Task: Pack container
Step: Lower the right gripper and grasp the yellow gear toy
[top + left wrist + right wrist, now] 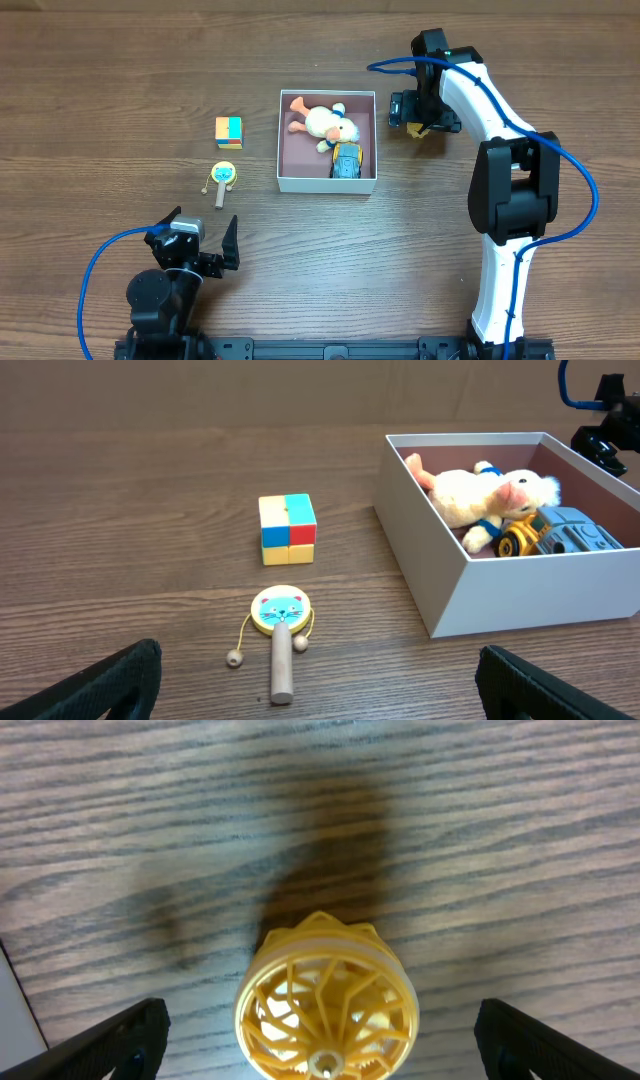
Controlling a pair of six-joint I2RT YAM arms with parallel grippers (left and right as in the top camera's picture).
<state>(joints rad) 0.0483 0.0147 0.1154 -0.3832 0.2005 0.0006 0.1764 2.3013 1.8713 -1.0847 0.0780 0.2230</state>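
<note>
The white-walled container [326,183] with a mauve inside sits mid-table; it also shows in the left wrist view [520,595]. It holds a plush duck [325,122] and a toy car [346,160]. A colourful cube [229,131] and a cat-face rattle drum [223,178] lie left of it. My right gripper [421,118] is open just right of the container, directly above a yellow spoked wheel toy [325,995] that sits between its fingers on the table. My left gripper [192,245] is open and empty near the front, facing the drum [281,610].
The wooden table [120,80] stretches around the toys. A blue cable [95,270] loops beside the left arm, another [585,190] along the right arm. The container's corner [15,990] shows at the left edge of the right wrist view.
</note>
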